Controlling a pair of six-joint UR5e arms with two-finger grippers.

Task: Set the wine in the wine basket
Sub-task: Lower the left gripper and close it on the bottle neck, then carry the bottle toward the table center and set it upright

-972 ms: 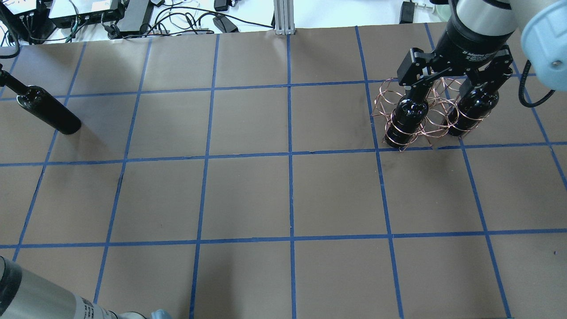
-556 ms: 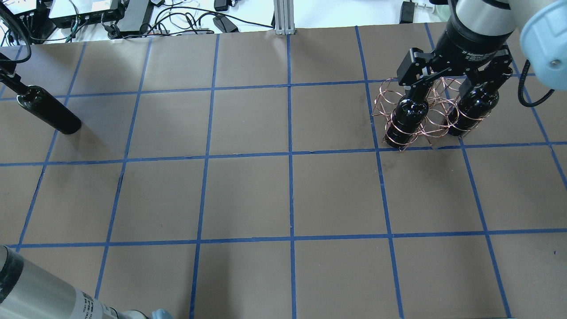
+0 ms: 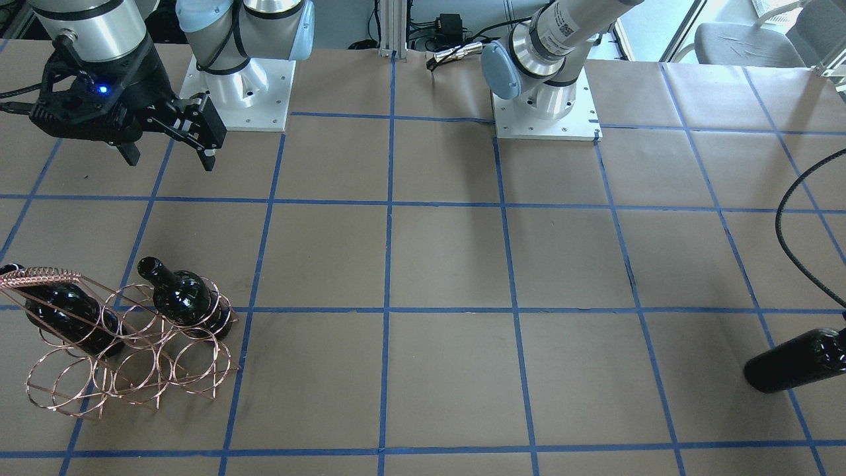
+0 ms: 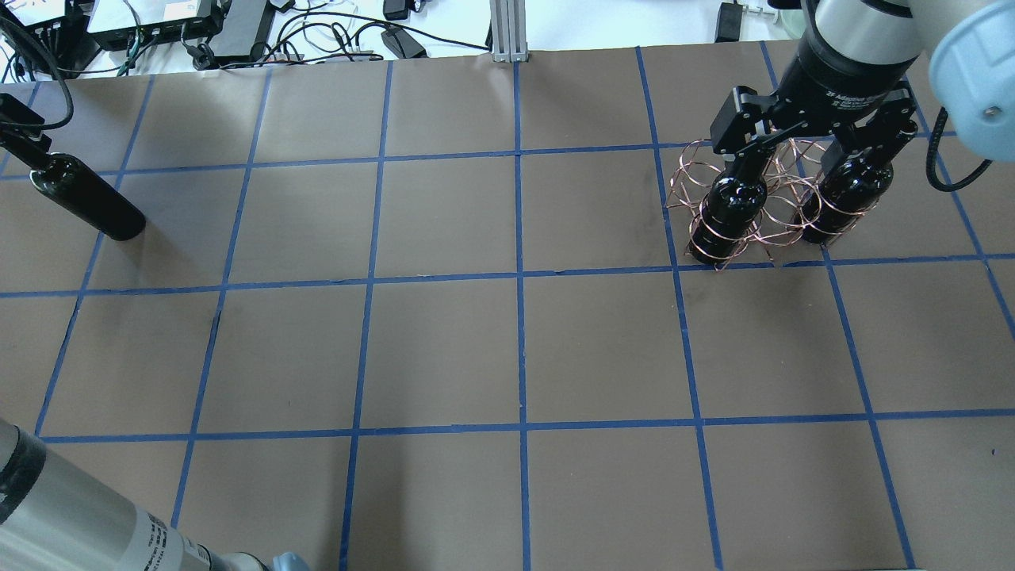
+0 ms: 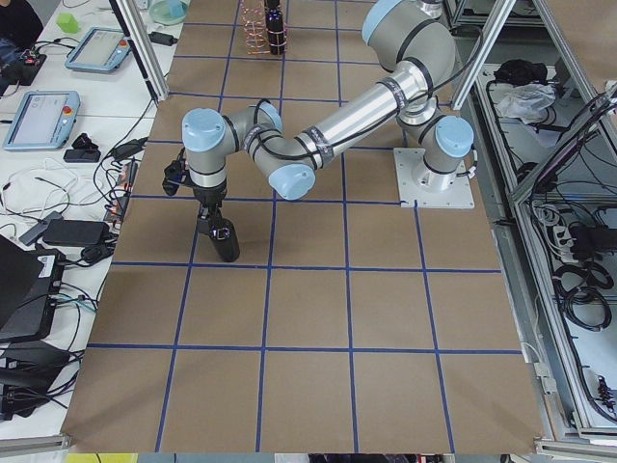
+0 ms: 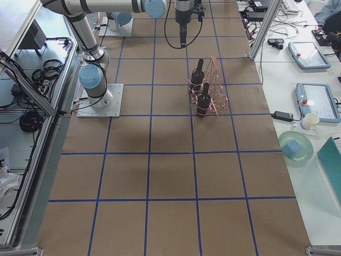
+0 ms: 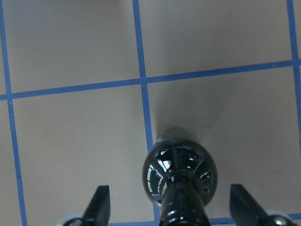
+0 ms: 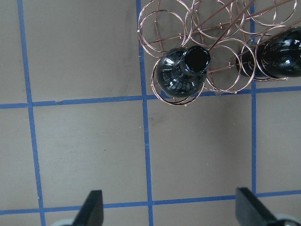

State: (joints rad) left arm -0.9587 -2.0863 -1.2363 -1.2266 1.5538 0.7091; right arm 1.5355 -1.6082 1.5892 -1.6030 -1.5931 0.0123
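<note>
Far left in the overhead view, the left gripper [image 7: 171, 209] sits over the wine bottle [image 4: 87, 202]. The bottle stands on its base on the brown paper-covered table [image 4: 444, 349], right by one line of the blue tape grid [image 4: 519, 275]. The jaws are spread wide. The left wrist camera shows the two fingers [image 7: 101, 205] on either side of the bottle's neck with a clear gap on each side, so the neck is straddled but not pinched (the glossy shoulder bulges just below them). This bottle is well apart from the wine basket, most of the table's width away from it.

Over on the right stands the wine basket [image 4: 781, 202], a rose-gold wire rack of round loops with a coil-wrapped handle bar [image 3: 39, 274] along its top. Two more dark bottles stand neck-up inside its loops. The first racked bottle [image 4: 725, 214] is in the end loop nearest the table's middle, and the second racked bottle [image 4: 844, 198] is further right, with one loop between them.

The right gripper [image 3: 170, 160] hangs raised above the table, clear of the basket and touching nothing. Its jaws are wide apart with nothing between them, and its wrist camera looks down into the open mouth of the first racked bottle
</note>
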